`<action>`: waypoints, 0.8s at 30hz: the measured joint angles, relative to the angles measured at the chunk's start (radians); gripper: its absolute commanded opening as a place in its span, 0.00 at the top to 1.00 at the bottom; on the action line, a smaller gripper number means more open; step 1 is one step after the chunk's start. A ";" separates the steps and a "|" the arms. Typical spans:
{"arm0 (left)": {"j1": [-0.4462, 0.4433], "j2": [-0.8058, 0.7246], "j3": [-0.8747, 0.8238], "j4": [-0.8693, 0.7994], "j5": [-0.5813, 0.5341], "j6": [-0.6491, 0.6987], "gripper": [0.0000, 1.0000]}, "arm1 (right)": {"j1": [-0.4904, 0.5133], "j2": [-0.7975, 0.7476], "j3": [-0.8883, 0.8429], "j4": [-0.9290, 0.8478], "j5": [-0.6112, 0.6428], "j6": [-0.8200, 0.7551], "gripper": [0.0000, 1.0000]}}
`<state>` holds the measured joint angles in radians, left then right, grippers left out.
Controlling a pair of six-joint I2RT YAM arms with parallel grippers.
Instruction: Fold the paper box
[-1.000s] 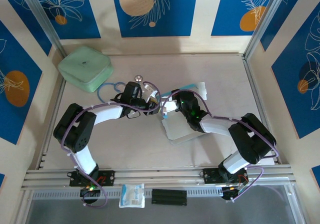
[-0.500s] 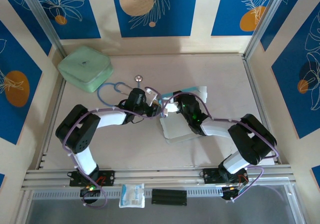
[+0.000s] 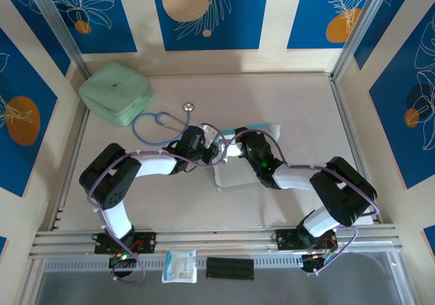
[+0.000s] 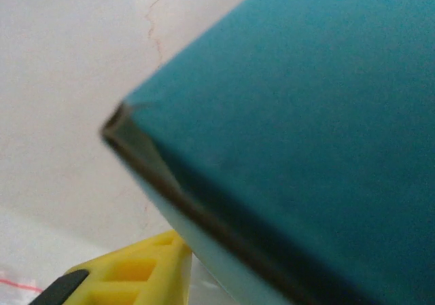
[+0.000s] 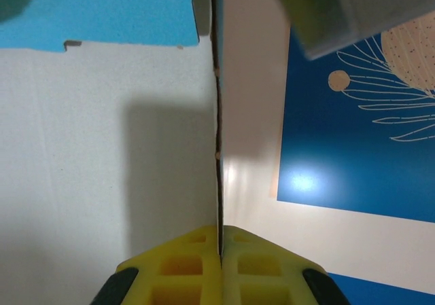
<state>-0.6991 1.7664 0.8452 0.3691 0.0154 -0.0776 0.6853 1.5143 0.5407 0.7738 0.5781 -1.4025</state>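
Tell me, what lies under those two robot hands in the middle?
The paper box, white face up on the table. The right arm covers its far part, so folds there are hidden.

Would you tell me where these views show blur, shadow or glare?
Left wrist: the paper box is close and blurred, its edge soft. Right wrist: fairly sharp, a grey shadow on the box's white face, glare on the blue wall panel. Top external: evenly lit, in focus.

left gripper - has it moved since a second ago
Yes. The left gripper has come down a little and closed slightly, still at the edge of the paper box.
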 measured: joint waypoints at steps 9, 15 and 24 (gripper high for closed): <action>-0.015 0.007 -0.001 0.015 -0.089 -0.014 0.90 | 0.014 -0.015 -0.023 0.008 0.011 0.031 0.90; -0.015 0.006 -0.007 0.024 -0.124 -0.018 1.00 | 0.028 -0.064 -0.034 -0.061 -0.015 0.068 0.79; -0.014 0.006 -0.016 0.040 -0.130 0.009 1.00 | 0.054 -0.282 -0.029 -0.386 -0.085 0.347 0.45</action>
<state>-0.7136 1.7721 0.8291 0.4091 -0.1143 -0.0689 0.7391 1.2327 0.5114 0.3878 0.4927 -1.0554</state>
